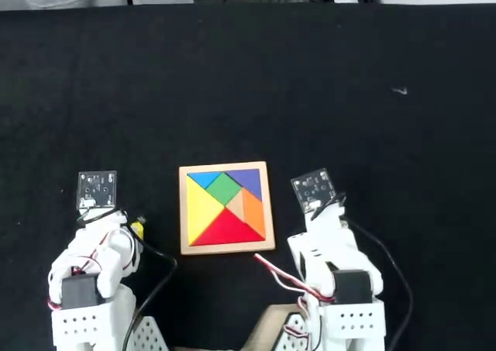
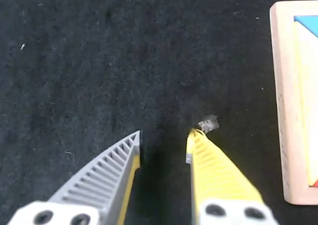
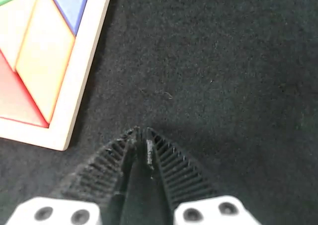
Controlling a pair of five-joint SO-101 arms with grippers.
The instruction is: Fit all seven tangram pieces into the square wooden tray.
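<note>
Closest to the lens in the left wrist view, the left gripper [image 2: 164, 135] hangs just over the black counter [image 2: 89, 61] with its grey and yellow fingers parted by a narrow gap and nothing between them. A small grey fleck [image 2: 209, 123] lies right at the yellow fingertip; what it is cannot be made out. Off to the yellow finger's side sits the square wooden tray [image 2: 280, 86], cut off by the frame so that little more than one rim shows. The right gripper [image 3: 141, 131] has its black fingers pressed tip to tip, empty, with a corner of the tray just ahead of it and to one side, the remainder cropped away. From above, the tray lies between the two grippers, apart from both, and the tangram pieces [image 1: 227, 208] fill it edge to edge: blue, green and indigo along the far side, yellow on the left gripper's side, orange on the right gripper's side, red nearest the arms, and a small tan triangle in the middle.
</note>
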